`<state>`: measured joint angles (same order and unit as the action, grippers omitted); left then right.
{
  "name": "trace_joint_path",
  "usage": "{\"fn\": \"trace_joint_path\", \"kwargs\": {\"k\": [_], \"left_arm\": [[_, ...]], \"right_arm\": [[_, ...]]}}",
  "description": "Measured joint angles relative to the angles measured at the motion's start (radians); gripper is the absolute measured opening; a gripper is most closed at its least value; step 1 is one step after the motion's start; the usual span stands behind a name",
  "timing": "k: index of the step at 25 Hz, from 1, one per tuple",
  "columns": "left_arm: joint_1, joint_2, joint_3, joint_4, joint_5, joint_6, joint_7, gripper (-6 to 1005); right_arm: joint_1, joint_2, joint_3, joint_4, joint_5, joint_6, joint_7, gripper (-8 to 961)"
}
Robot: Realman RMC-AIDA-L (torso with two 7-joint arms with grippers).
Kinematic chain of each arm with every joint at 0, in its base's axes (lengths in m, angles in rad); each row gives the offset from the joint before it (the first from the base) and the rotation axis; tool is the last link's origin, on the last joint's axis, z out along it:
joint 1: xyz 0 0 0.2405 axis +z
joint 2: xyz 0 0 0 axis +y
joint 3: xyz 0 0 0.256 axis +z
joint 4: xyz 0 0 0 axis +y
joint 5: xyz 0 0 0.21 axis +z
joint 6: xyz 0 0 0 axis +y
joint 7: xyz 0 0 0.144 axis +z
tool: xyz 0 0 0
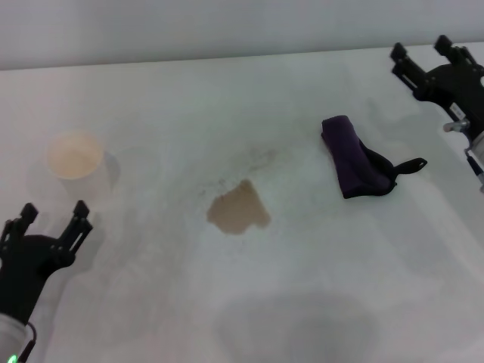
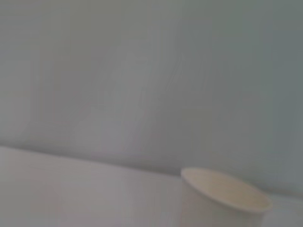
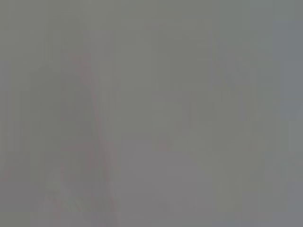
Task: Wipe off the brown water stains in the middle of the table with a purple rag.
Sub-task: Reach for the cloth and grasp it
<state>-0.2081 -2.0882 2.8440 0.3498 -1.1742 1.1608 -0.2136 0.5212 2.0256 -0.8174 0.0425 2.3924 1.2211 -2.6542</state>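
Note:
The brown water stains [image 1: 239, 209] form a tan blotch in the middle of the white table [image 1: 302, 287], with faint dark specks trailing up and away from it. The purple rag [image 1: 353, 158] lies bunched to the right of the stain, its black loop tab pointing right. My right gripper [image 1: 422, 51] is open at the far right edge, above and right of the rag, holding nothing. My left gripper [image 1: 53, 214] is open at the near left, empty, far from the stain. The right wrist view shows only a blank grey surface.
A white paper cup [image 1: 74, 156] with a cream inside stands at the left, just beyond my left gripper; it also shows in the left wrist view [image 2: 222, 198]. A grey wall runs behind the table's far edge.

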Motion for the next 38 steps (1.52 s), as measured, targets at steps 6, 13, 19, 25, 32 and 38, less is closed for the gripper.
{"fn": "trace_joint_path", "kwargs": {"k": [6,13,19,25,32,38], "left_arm": [[0.076,0.000,0.000,0.012,0.004,0.119,0.002,887],[0.095,0.003,0.000,-0.028,0.002,0.173,0.003,888],[0.091,0.003,0.000,-0.038,0.000,0.180,0.003,888],[0.084,0.004,-0.001,-0.060,-0.003,0.193,0.003,887],[0.072,0.004,-0.002,-0.066,-0.011,0.195,0.003,888],[0.050,0.005,-0.002,-0.066,-0.012,0.197,0.004,887]], "right_arm": [[0.002,-0.012,-0.042,-0.163,-0.276,0.006,0.288,871],[-0.011,-0.020,-0.275,-0.612,-0.687,-0.153,0.863,870],[-0.014,-0.013,-0.367,-0.895,-1.149,-0.216,1.257,870],[-0.082,-0.012,-0.419,-1.080,-1.473,-0.219,1.543,870],[-0.162,-0.015,-0.464,-1.167,-1.551,-0.220,1.625,862],[-0.127,-0.012,-0.477,-1.066,-1.547,-0.264,1.618,836]]}}
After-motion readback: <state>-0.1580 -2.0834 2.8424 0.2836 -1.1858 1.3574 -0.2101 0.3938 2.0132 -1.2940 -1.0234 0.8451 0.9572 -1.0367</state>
